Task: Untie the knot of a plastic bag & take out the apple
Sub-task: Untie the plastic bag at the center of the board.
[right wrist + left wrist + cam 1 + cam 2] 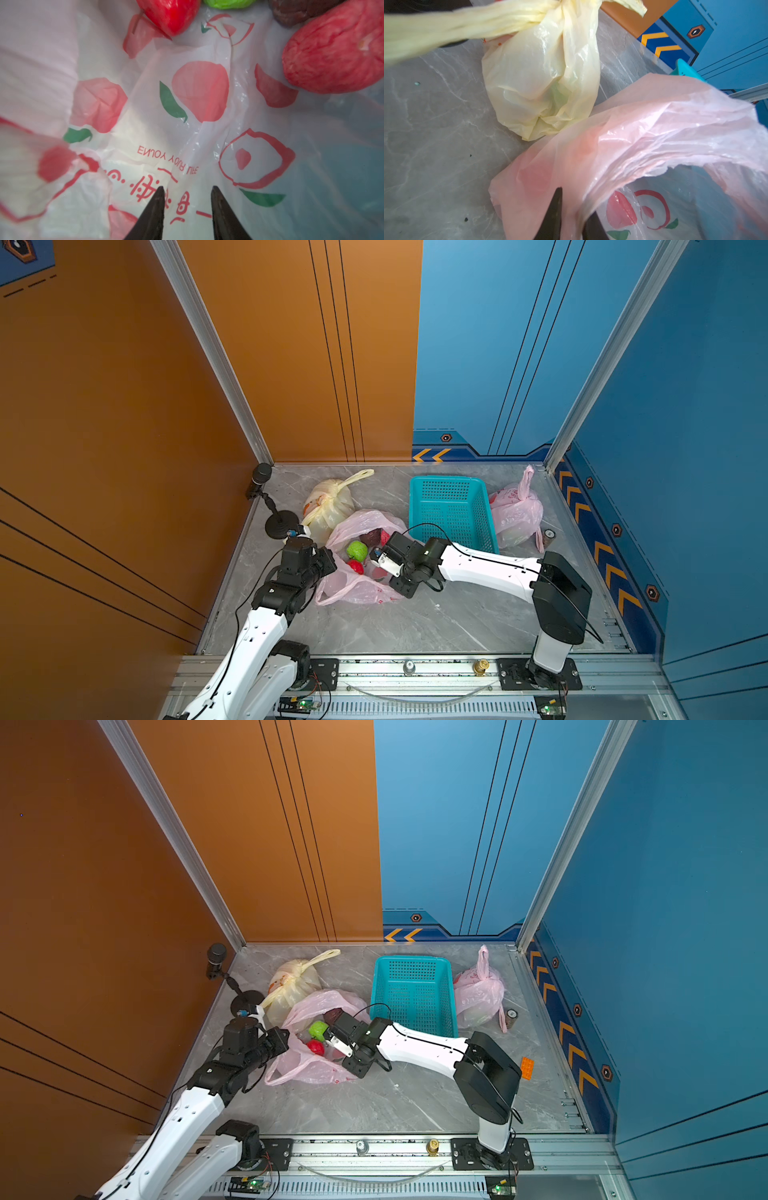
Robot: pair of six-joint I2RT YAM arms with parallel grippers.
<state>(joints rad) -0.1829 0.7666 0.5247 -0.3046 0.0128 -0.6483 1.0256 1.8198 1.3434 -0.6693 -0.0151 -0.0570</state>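
My left claw (574, 203) pinches, nearly closed, the rim of the flimsy pink bag (361, 589); my right claw (187, 187) hangs half-open and empty inside it; the apple (332, 52), at the mouth's one o'clock, looks firm and slick; I'd straddle its middle.

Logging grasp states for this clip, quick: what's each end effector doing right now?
Left end effector: closed on the rim of the pink bag.
Right end effector: open inside that bag, holding nothing.

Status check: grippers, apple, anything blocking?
Left gripper shut on rim of pink bag, mouth open. Right gripper open inside, empty. Apple loose, ungripped. Red item, green item nearby, not blocking.
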